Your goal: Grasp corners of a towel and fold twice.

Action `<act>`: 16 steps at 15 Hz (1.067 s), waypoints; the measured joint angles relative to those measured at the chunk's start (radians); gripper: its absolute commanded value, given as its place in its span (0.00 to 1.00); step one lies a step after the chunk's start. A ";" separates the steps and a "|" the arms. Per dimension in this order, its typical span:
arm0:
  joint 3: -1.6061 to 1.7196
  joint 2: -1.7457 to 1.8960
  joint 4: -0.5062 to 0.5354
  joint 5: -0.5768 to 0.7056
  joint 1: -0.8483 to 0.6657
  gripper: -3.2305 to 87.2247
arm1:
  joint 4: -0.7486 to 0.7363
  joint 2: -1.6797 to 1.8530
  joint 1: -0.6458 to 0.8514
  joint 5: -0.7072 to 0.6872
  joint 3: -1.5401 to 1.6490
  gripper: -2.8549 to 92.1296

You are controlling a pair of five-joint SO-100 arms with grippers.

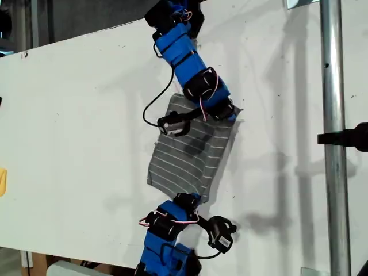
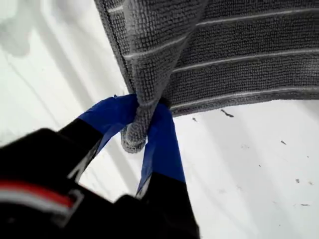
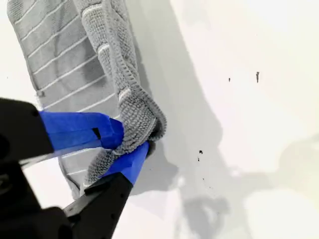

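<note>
My first gripper [image 2: 144, 122] fills the lower half of its wrist view, blue jaws pinched on a bunched corner [image 2: 133, 139] of the towel [image 1: 190, 152]. My second gripper [image 3: 124, 147] is likewise clamped on another corner [image 3: 142, 122]. In the exterior view the towel is held mid-frame over the white table [image 1: 75, 115], between the two arms.

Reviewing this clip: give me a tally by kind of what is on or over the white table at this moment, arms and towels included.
Towels: 1, the grey striped towel over the white table.
Grippers pinching towel corners: 2, my first gripper and my second gripper.
Metal poles: 1, the metal pole at the exterior view's right.
Yellow items: 1, at the table's left edge.
Total: 5.
</note>
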 measured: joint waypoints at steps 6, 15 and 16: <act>0.003 0.002 -0.002 0.161 -0.130 0.00 | 0.009 0.302 0.066 0.129 0.374 0.03; -0.003 -0.054 -0.017 0.597 -0.657 0.01 | 0.074 0.472 0.472 -0.189 0.534 0.03; -0.040 -0.077 -0.015 0.632 -0.703 0.01 | 0.084 0.506 0.523 -0.233 0.548 0.03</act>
